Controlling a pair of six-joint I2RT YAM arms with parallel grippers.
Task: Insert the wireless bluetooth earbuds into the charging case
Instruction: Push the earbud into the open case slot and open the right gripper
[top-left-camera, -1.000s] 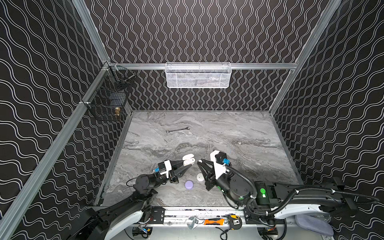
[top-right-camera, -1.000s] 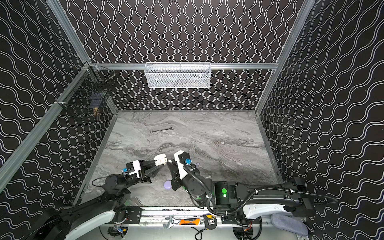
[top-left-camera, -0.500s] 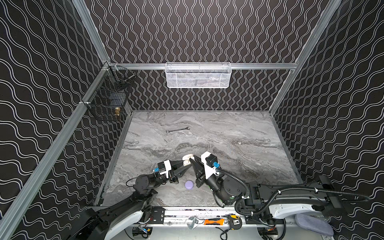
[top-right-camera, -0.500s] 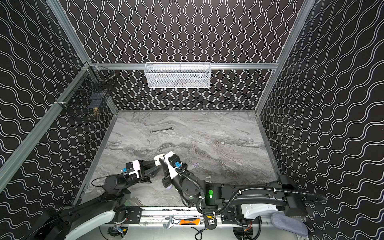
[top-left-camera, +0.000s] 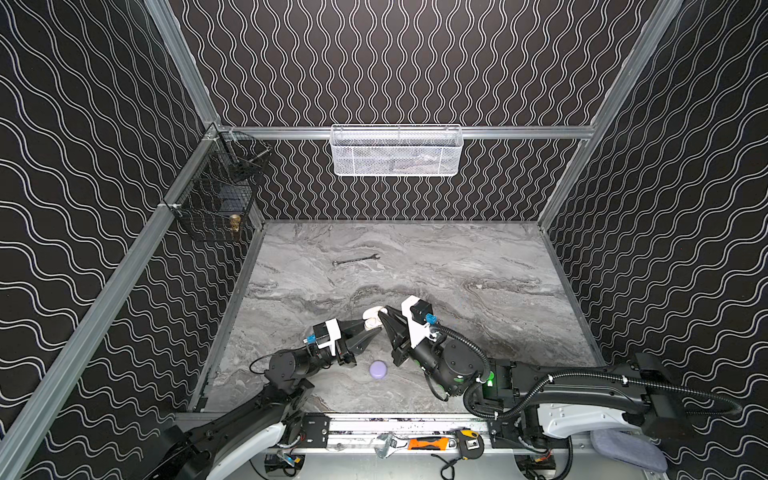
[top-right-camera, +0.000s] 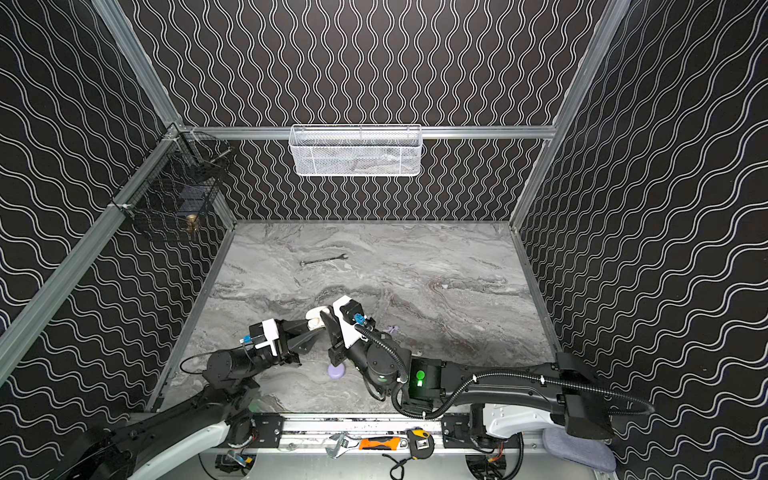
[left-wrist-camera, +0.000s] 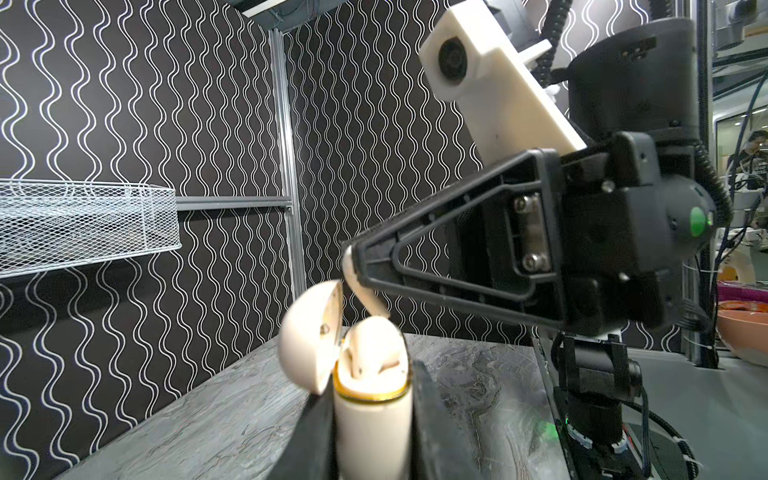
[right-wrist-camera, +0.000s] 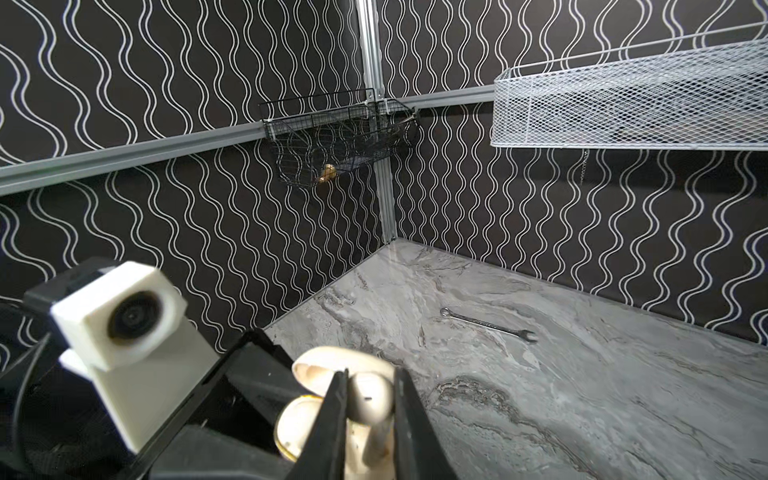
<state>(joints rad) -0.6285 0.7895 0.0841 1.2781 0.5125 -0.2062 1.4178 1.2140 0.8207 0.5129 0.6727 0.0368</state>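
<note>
Two grippers meet well above the marble table. The left gripper is clamped on the cream charging case, which stands upright with its lid swung open and one earbud seated inside. The right gripper pinches a second earbud, stem down, just above the case's opening. A lavender case lies on the table nearby.
</note>
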